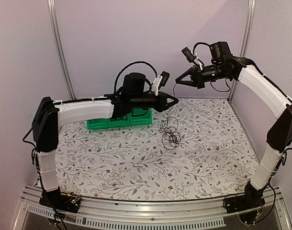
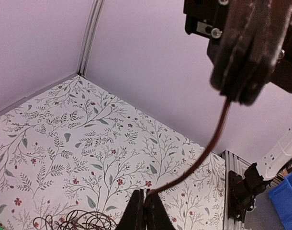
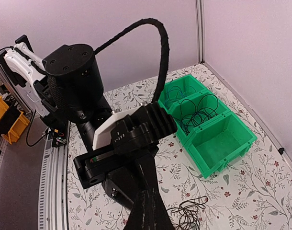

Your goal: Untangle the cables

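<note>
One cable (image 2: pixel 204 155) pinched twice
My left gripper (image 1: pixel 173 101) clamps it; my right gripper (image 1: pixel 177 80), at 1 o'clock (clenched too), holds it higher; the tangle (image 1: pixel 170 135) lies at 6 o'clock.

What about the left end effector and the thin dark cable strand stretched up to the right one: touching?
Touching. The left wrist view shows the thin dark cable strand pinched between the shut fingertips of the left end effector.

Thin black cables (image 1: pixel 170 133), loosely tangled, low and central, one strand stretched upward.
</note>
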You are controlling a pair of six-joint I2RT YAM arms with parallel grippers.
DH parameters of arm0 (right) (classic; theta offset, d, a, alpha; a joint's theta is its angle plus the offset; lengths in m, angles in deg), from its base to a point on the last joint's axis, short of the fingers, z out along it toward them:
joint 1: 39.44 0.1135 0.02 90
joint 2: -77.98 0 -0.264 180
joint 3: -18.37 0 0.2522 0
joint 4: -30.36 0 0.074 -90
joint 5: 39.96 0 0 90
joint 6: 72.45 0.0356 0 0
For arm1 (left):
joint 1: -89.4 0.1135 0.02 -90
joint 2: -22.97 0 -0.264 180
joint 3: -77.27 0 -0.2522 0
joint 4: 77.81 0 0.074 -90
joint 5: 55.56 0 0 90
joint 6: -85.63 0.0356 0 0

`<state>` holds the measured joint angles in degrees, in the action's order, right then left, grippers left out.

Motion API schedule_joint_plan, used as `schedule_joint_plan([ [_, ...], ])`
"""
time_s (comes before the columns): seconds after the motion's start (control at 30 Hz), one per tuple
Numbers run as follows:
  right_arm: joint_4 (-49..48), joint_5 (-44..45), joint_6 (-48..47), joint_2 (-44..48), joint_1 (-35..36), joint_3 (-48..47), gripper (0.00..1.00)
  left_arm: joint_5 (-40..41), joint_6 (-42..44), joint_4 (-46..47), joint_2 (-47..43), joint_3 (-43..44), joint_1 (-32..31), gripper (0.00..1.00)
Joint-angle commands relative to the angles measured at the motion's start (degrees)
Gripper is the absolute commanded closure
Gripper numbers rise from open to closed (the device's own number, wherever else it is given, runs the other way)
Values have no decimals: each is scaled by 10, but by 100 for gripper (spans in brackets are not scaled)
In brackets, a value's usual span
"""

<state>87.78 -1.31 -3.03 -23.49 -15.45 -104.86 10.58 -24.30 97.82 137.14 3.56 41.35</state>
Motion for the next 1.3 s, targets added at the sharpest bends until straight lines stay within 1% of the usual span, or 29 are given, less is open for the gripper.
schedule_joint_plan([
  [0.0,2,18,1,25,0,25,87,6,-2,33,-16,-3,-8,100],
  [0.03,1,27,-2,25,0,33,75,10,-7,40,-23,-10,-7,100],
  [0.13,6,24,-27,24,-8,65,50,36,-36,74,-49,-39,-4,100],
  [0.2,8,13,-81,27,-10,105,39,47,-74,103,-63,-58,0,100],
  [0.23,-20,11,-98,32,-10,134,34,47,-92,118,-67,-67,3,100],
  [0.27,-53,11,-111,42,-8,182,27,47,-106,137,-71,-74,5,100],
  [0.33,-124,18,-115,62,-3,241,19,47,-130,158,-76,-87,5,100],
  [0.4,-168,22,-116,64,3,267,15,42,-150,171,-73,-90,6,100],
  [0.47,-191,26,-118,41,9,269,14,39,-161,176,-70,-87,6,100],
  [0.57,-247,31,-93,-10,11,282,14,48,-138,151,-78,-76,6,100],
  [0.6,-276,30,-76,-25,11,294,14,52,-134,136,-79,-69,9,100],
  [0.63,-309,34,-57,-34,11,307,16,46,-136,126,-79,-61,11,100],
  [0.67,-336,23,-24,-49,10,319,21,38,-136,122,-78,-56,12,100],
  [0.73,-380,-4,11,-72,8,342,33,42,-134,106,-75,-40,12,100],
  [0.83,-421,-47,62,-107,8,365,52,48,-124,56,-69,17,7,100],
  [0.87,-428,-53,76,-114,8,371,61,46,-120,41,-68,36,6,100],
  [0.9,-431,-57,96,-126,8,374,73,42,-114,28,-65,57,6,100],
  [0.93,-431,-61,111,-137,8,375,78,41,-105,9,-61,84,5,100],
  [0.97,-431,-63,123,-145,8,376,89,41,-92,-8,-56,112,6,100],
  [1.0,-431,-63,144,-160,5,378,92,46,-79,-23,-50,145,5,100],
  [1.03,-431,-63,159,-168,2,382,93,53,-68,-38,-43,179,7,100],
  [1.1,-431,-52,188,-182,0,395,94,67,-47,-61,-28,251,7,100],
  [1.2,-425,-13,190,-173,-3,407,94,98,-20,-77,-12,341,7,100],
  [1.27,-414,4,189,-170,-15,408,92,121,-3,-61,-14,355,8,100],
])
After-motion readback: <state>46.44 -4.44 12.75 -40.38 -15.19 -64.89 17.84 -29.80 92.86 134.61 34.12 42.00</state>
